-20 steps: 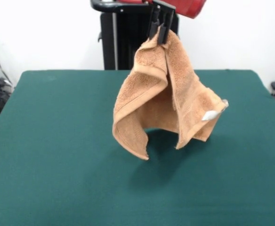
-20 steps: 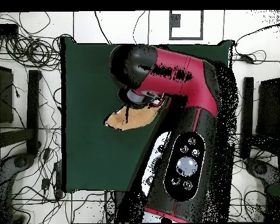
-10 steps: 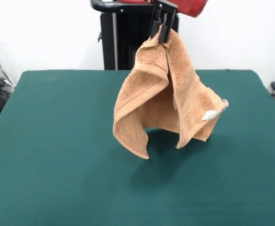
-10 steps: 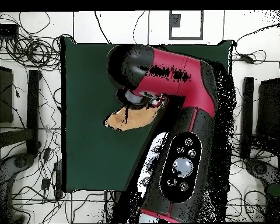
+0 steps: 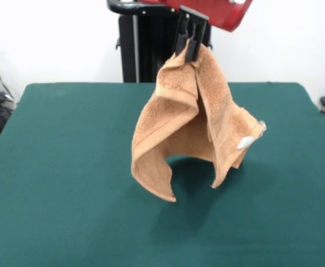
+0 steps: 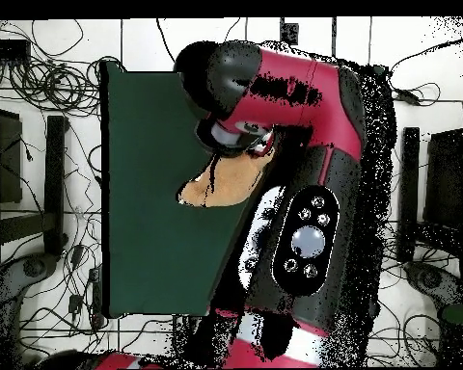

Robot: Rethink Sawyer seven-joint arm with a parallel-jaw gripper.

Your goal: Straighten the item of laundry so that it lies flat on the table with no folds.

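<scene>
- The gripper (image 5: pixel 188 49) is pinching the towel (image 5: pixel 193 128) by its top edge, fingers (image 5: pixel 191 47) clenched on the cloth.
- The towel is hanging in folds above the green bench (image 5: pixel 68 167), white tag (image 5: pixel 245 143) showing at one side.
- The arm (image 6: pixel 293 96) is covering most of the towel from overhead.

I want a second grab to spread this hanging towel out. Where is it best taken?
Take the towel by its lowest hanging corner, coming from the open table side; the gripper pinches the top, and that corner dangles free and unfolded.
</scene>
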